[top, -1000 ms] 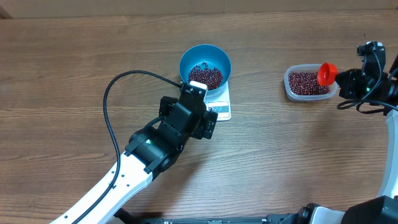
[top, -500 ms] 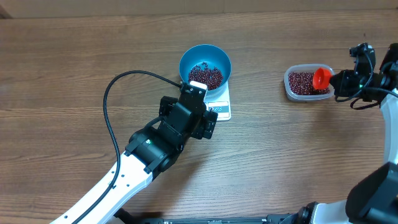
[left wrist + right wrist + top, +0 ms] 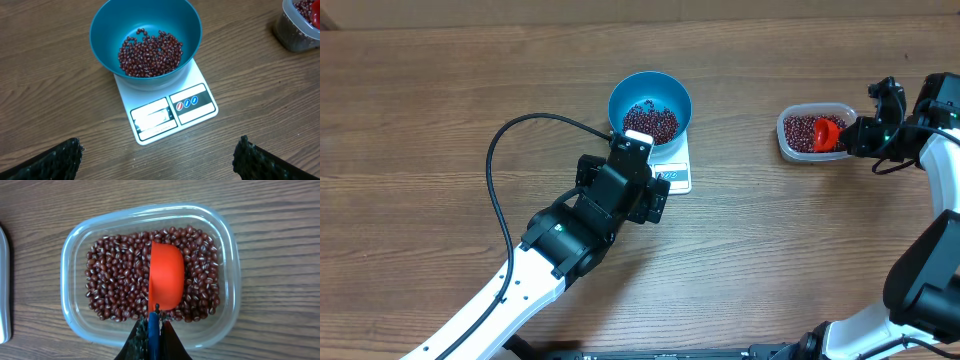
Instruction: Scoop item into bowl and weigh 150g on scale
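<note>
The right jaws are pinched tight on the thin handle of the orange-red scoop [image 3: 166, 277], which lies rolled onto its side with one edge sunk into the beans [image 3: 115, 275] filling the clear plastic tub [image 3: 68, 275]. From the right wrist view only the scoop's rounded back shows, so I cannot tell whether anything is in its cup yet. The left jaws stand as wide as they go and hold nothing. Their dark fingertips [image 3: 55, 160] frame the bottom corners of the left wrist view, hanging over the counter [image 3: 420, 120] just in front of the scale [image 3: 197, 107]. The blue bowl [image 3: 107, 30] sits on the scale, overhanging its far end, with a modest heap of beans covering the bottom and its sides bare above that. The tub is well apart from the bowl, off to the right. By my reading the step in hand is a reload: the scoop is digging for another serving, and the weighing is not finished. The display [image 3: 152, 116] is too washed out to read, so how much is missing cannot be told. The next move calls for driving the scoop through the beans, rolling it level, lifting it clear of the tub's rim, and carrying it across to tip over the bowl without touching the bowl or the scale. Smaller servings seem wise as the target nears.
</note>
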Robot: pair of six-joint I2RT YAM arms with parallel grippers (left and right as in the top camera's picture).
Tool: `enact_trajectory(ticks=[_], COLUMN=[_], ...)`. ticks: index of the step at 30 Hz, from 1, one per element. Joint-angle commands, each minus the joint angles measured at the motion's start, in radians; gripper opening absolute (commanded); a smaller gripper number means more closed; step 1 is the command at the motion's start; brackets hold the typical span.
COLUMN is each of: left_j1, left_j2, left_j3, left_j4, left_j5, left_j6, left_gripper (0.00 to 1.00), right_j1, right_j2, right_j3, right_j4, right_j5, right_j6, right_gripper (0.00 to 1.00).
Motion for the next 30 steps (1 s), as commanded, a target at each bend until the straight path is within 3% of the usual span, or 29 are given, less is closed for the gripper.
enact_trajectory(ticks=[1,16,30], left_j1=[-0.001,-0.001,-0.001], left_j2=[0.009,0.009,0.009], left_j3=[-0.007,-0.007,-0.007], left_j4=[0.003,0.003,0.003], left_j5=[-0.014,-0.014,-0.014], left_j6=[-0.014,-0.014,-0.014], left_gripper=[1.00,0.99,1.00], right_j1=[0.002,0.015,0.031], right_j2=[0.045,0.051,0.075], right_j3=[-0.005,-0.007,-0.076], right_j4=[-0.009,-0.013,0.011], right_j5=[0.027,-0.174,-0.177], right_j6=[0.000,0.000,0.001], right_gripper=[0.04,0.04,0.04])
